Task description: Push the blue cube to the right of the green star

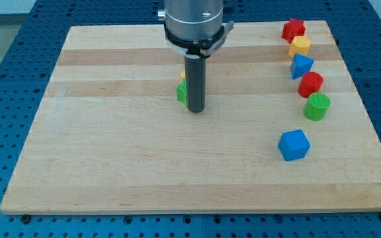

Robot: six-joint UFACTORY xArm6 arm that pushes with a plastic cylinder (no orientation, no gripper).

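The blue cube (293, 145) lies on the wooden board at the view's lower right. A green block (181, 92), mostly hidden behind my rod, sits at the board's upper middle; its shape cannot be made out. A sliver of yellow block (183, 75) shows just above it. My tip (196, 109) rests on the board just right of and below the green block, far to the left of the blue cube.
A column of blocks runs down the view's right side: a red star-like block (294, 29), a yellow block (300, 45), a blue triangular block (301, 66), a red block (310, 84) and a green cylinder (317, 106). The board edge (366, 119) is close beyond them.
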